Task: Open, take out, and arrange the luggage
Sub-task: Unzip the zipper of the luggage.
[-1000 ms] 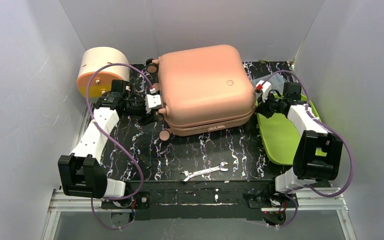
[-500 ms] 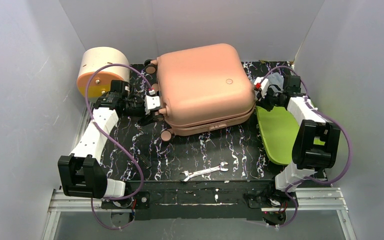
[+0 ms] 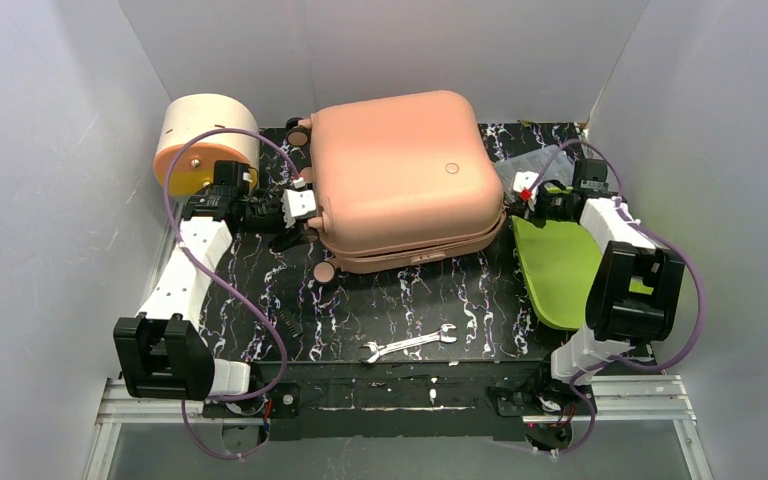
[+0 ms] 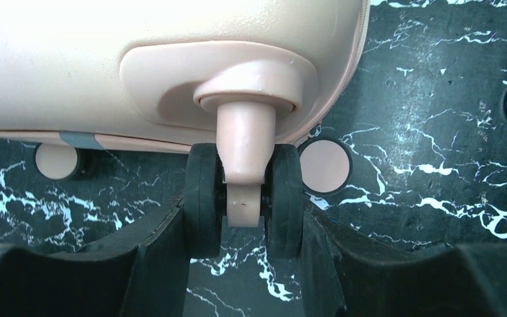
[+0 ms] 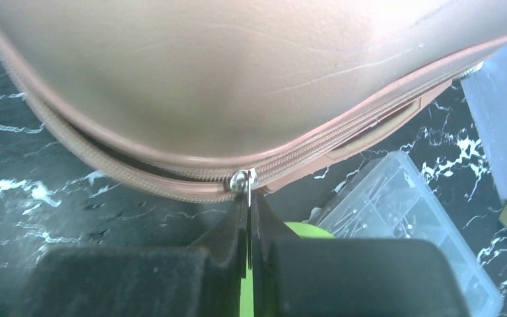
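Your luggage [image 3: 400, 170] lies lid-up at the back edge of the table [image 3: 440, 300], mid-unzipping by my reckoning. Your right gripper [image 5: 249, 205] is pinched together on its zipper pull [image 5: 243, 181]; your left gripper [image 4: 244, 228] clamps a wheel [image 4: 284, 198]. Next, draw the pull steadily along the seam [image 5: 343, 146].

The luggage [image 3: 400, 165] has slid and turned toward 9 o'clock (only a little), the left gripper [image 4: 244, 244] clamped on its wheel [image 4: 201, 198] going along, while the right arm [image 3: 625, 295] has swung its elbow in toward 11 o'clock.
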Action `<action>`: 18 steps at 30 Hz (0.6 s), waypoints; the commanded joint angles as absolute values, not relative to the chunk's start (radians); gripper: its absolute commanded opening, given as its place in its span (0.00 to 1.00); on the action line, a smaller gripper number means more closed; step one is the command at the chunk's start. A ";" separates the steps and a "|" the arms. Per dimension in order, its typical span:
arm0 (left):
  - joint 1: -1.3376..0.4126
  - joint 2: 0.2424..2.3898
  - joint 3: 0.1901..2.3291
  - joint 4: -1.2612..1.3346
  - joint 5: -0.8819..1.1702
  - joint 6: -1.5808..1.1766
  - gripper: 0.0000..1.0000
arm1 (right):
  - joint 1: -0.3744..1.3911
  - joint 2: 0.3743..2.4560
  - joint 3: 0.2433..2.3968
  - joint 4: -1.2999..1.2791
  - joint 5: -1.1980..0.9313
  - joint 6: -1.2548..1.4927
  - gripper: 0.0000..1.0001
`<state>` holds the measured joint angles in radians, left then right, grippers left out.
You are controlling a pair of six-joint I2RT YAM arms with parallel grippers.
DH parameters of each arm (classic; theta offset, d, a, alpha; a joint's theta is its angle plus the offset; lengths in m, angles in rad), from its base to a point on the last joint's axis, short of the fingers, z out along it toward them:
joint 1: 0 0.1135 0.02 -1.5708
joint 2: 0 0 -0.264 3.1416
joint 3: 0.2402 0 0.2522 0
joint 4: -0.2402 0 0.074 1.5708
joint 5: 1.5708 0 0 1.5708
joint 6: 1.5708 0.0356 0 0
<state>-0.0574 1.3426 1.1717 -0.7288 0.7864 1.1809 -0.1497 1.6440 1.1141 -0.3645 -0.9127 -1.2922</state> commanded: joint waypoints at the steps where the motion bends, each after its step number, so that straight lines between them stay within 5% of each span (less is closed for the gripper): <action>1: -0.011 1.287 1.204 -0.790 0.672 1.123 0.00 | -0.154 1.499 1.179 -0.635 -1.194 -1.717 0.01; 5: -0.005 1.295 1.205 -0.713 0.593 1.073 0.01 | -0.106 1.493 1.177 -1.025 -1.209 -2.098 0.01; 11: -0.002 1.319 1.229 -0.658 0.537 1.005 0.18 | -0.009 1.489 1.095 -1.377 -1.250 -2.421 0.01; 13: -0.002 1.321 1.233 -0.645 0.530 0.989 0.33 | 0.026 1.484 1.069 -1.405 -1.266 -2.435 0.01; 16: -0.002 1.310 1.238 -0.637 0.534 0.967 0.70 | 0.046 1.476 1.041 -1.423 -1.308 -2.413 0.01; 18: -0.002 1.283 1.233 -0.658 0.575 0.966 0.83 | 0.047 1.471 1.034 -1.422 -1.318 -2.383 0.01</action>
